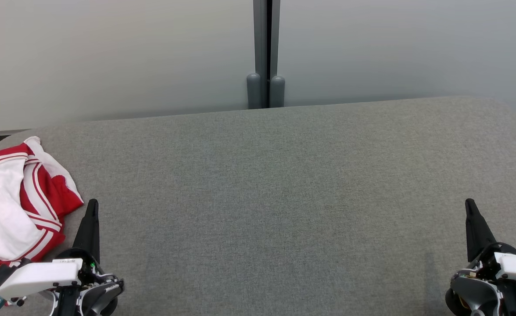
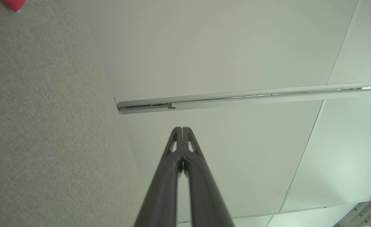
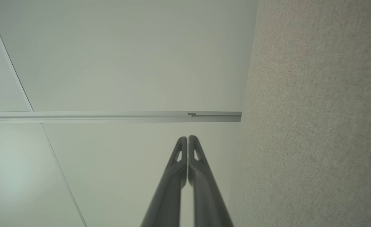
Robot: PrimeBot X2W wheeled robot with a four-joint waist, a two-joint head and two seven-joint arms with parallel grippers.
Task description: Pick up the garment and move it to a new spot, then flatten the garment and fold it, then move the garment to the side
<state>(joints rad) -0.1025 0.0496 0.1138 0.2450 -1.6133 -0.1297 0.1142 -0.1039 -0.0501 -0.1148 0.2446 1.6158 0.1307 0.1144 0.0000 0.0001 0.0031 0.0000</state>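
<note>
The garment [image 1: 19,206], red and white with thin stripes, lies crumpled at the left edge of the grey padded table [image 1: 266,197]; a red tip of the garment [image 2: 14,4] peeks into the left wrist view's top left corner. My left gripper [image 1: 93,204] is shut and empty, its tips just right of the garment's near corner. At the lower right my right gripper [image 1: 469,204] is shut too, far from the cloth. In the wrist views the left gripper [image 2: 182,129] and the right gripper [image 3: 187,137] have their fingers pressed together, pointing at the wall.
A pale wall with a dark vertical post [image 1: 266,52] stands right behind the table's far edge. The table's corners are rounded. A white rail [image 2: 236,97] runs across the wall panels.
</note>
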